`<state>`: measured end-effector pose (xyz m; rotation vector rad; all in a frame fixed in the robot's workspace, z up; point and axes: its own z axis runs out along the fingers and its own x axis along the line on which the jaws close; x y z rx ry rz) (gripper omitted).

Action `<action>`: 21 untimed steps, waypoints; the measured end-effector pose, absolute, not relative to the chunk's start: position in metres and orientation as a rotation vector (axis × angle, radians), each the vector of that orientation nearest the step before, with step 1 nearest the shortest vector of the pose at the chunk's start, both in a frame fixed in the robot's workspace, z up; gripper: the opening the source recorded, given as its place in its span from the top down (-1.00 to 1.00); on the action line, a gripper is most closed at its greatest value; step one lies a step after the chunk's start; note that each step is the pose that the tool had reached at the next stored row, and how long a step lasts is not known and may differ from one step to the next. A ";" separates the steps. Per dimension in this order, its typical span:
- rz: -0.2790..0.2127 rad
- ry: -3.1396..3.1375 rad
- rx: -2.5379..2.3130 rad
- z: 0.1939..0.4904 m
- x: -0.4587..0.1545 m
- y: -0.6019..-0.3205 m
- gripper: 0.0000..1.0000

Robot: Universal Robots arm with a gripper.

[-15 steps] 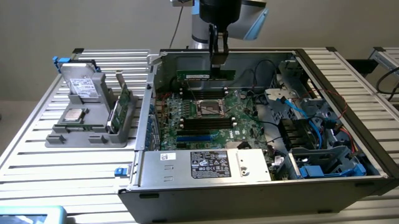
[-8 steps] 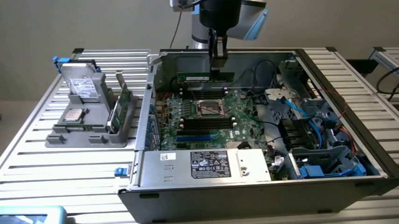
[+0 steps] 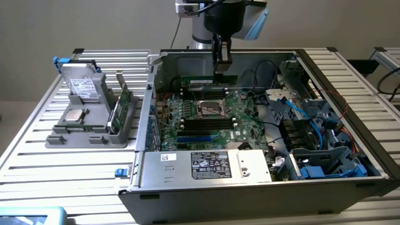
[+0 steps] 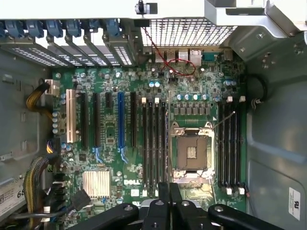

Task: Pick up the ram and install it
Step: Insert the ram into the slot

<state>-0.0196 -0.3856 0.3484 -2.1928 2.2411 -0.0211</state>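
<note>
The ram (image 3: 208, 81), a long thin green stick, hangs level over the back part of the motherboard (image 3: 240, 110) inside the open computer case. My gripper (image 3: 222, 71) comes down from above and is shut on the stick's top edge near its exterior-view right end. In the wrist view my gripper (image 4: 169, 194) is closed, with the black fingers (image 4: 164, 191) pressed together. Beyond them lie the black memory slots (image 4: 154, 143) beside the processor socket (image 4: 192, 151). A second bank of slots (image 4: 230, 141) lies on the socket's other side.
The case walls (image 3: 153, 89) rise around the board. A power supply (image 3: 209, 165) sits at the front and blue cables (image 3: 293, 110) and drive bays at the exterior view's right. On the left a grey holder (image 3: 65, 138) carries a silver chip (image 3: 76, 115) and green cards (image 3: 122, 105).
</note>
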 end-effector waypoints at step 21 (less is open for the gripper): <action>-0.068 2.252 -2.221 0.329 -0.018 -0.383 0.76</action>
